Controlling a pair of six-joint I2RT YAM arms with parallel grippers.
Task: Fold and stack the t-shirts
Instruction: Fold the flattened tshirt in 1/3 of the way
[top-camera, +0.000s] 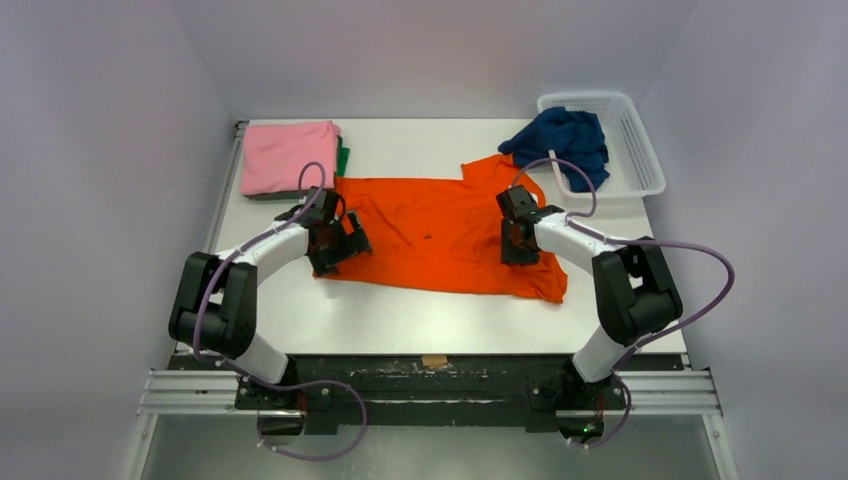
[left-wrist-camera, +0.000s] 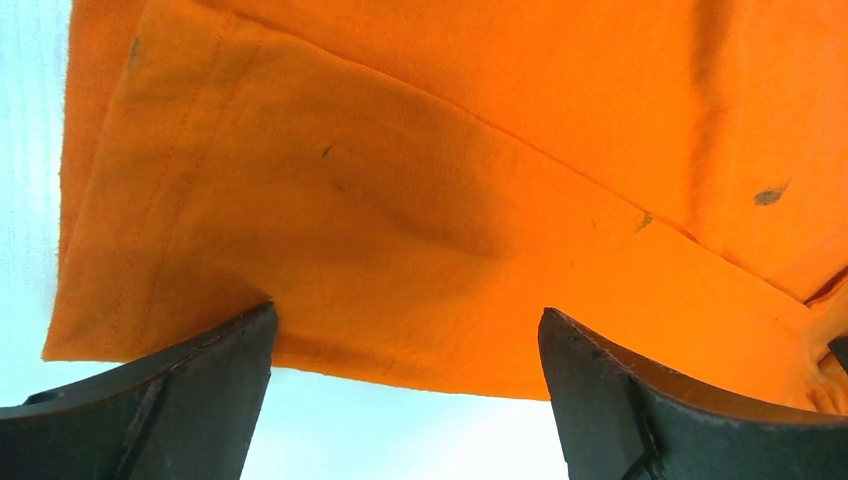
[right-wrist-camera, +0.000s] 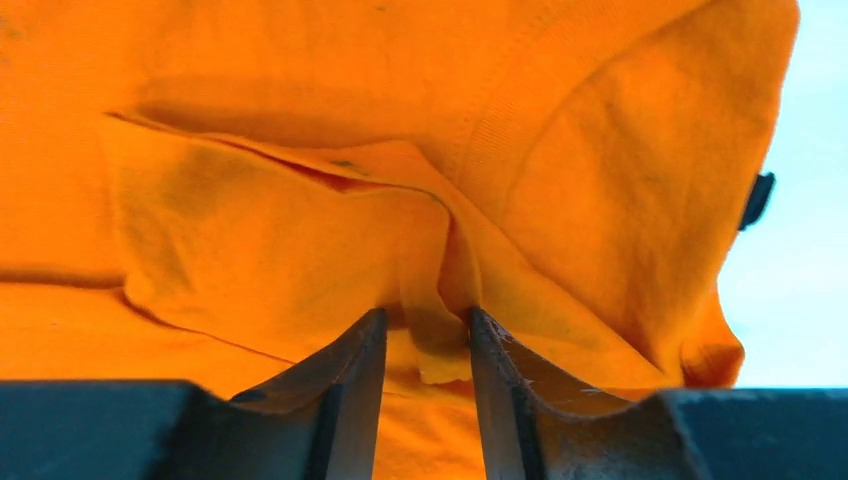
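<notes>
The bright orange t-shirt lies spread flat across the middle of the table, one sleeve pointing toward the back. My left gripper is at its left edge. In the left wrist view that gripper stands wide open, with the orange hem just past its tips and nothing between them. My right gripper is over the shirt's right part, its jaws drawn close on a raised fold of orange cloth. A folded pink t-shirt lies at the back left on a dark green one.
A white mesh basket stands at the back right with a crumpled navy blue t-shirt hanging over its left rim. White walls close in the table on three sides. Purple cables loop from both arms.
</notes>
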